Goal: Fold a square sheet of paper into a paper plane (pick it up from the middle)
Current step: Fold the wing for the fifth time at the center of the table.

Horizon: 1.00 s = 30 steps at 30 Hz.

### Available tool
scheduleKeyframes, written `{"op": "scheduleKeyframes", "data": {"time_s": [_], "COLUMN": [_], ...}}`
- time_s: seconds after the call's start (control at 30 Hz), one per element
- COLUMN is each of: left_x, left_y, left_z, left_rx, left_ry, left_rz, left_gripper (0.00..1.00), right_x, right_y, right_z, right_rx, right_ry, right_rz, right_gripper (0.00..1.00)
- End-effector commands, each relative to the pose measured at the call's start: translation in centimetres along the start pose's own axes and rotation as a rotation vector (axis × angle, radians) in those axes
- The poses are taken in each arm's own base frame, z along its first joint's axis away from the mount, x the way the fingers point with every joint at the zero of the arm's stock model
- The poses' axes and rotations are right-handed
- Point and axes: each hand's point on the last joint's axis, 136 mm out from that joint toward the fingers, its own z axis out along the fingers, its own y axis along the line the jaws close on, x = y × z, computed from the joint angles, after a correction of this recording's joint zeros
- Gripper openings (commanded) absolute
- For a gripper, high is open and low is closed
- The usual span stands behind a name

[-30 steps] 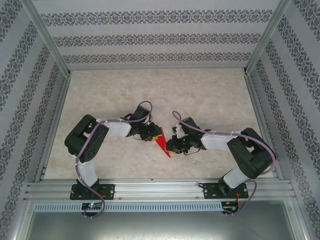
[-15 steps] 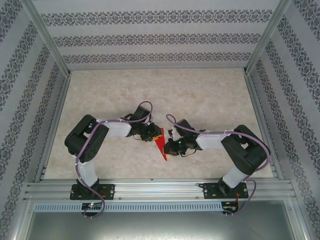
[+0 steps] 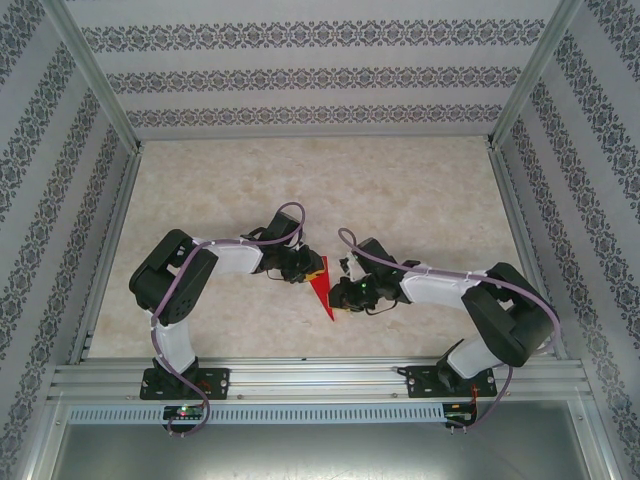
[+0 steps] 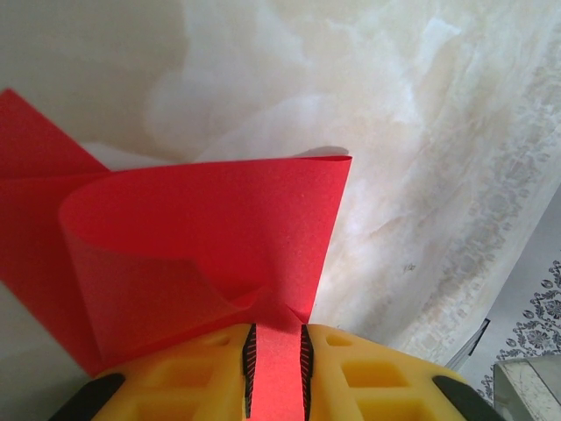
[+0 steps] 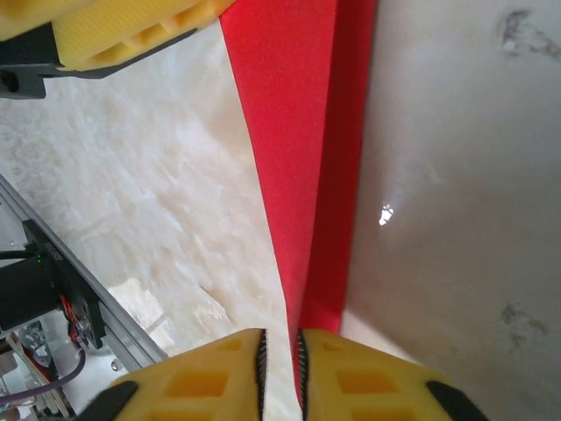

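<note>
The square sheet [image 3: 322,288], part-folded into a red wedge, lay mid-table [image 3: 400,190] btwn the two arms, one end curled up off the surface. L gripper [image 4: 276,342] was part open at that curled edge, paper between its fingers but not pinched tight. R gripper [image 5: 280,338] had its jaws nearly together at the wedge's narrow tip; whether it actually gripped paper couldn't be told. Risks: if R pulled w/o a proper hold, the tip would prob. slip & the crease go crooked; opposing tugs could tear thin paper. Count: 1 sheet, 2 grippers.
</note>
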Motion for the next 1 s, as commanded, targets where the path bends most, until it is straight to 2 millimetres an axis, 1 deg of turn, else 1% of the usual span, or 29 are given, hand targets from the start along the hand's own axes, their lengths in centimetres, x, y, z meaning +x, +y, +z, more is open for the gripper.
{"op": "scheduleKeyframes", "data": {"time_s": [0.0,0.1,0.17,0.23,0.5,0.6,0.63,0.7,0.8,0.87,0.93,0.97], "left_x": [1.2,1.1,1.2,1.2,1.1,1.2,1.2,1.2,1.2,1.3,1.3,1.2], "left_y": [3.8,3.8,3.8,3.9,3.8,3.9,3.9,3.9,3.9,4.0,4.1,4.1], "left_z": [0.8,0.8,0.8,0.8,0.8,0.8,0.8,0.8,0.7,0.8,0.8,0.8], "left_rx": [-0.125,-0.124,-0.125,-0.127,-0.127,-0.13,-0.13,-0.132,-0.135,-0.138,-0.139,-0.141], "left_ry": [0.022,0.021,0.022,0.024,0.021,0.025,0.025,0.024,0.024,0.026,0.024,0.024], "left_rz": [-0.066,-0.066,-0.066,-0.067,-0.068,-0.069,-0.069,-0.068,-0.068,-0.07,-0.07,-0.071], "left_gripper": [0.25,0.25,0.25,0.25,0.24,0.24,0.24,0.24,0.24,0.23,0.24,0.24], "right_x": [0.8,1.2,1.3,1.6,2.7,2.9,2.6,1.8,0.0,-0.9,-1.7,-1.9], "right_y": [-0.5,-1.1,-1.0,-1.4,-2.9,-3.3,-3.4,-2.8,-0.9,0.7,2.1,2.7], "right_z": [0.3,1.0,1.4,1.7,2.9,2.7,2.3,1.3,-0.9,-2.2,-2.8,-2.7], "right_rx": [0.0,0.01,0.007,0.019,0.09,0.151,0.175,0.171,0.099,0.013,-0.074,-0.115], "right_ry": [0.023,0.043,0.054,0.065,0.11,0.12,0.099,0.043,-0.073,-0.137,-0.179,-0.185], "right_rz": [0.028,0.038,0.037,0.04,0.057,0.045,0.032,0.012,-0.012,-0.019,-0.017,-0.004], "right_gripper": [0.13,0.13,0.12,0.08,0.09,0.11,0.12,0.13,0.14,0.15,0.13,0.12]}}
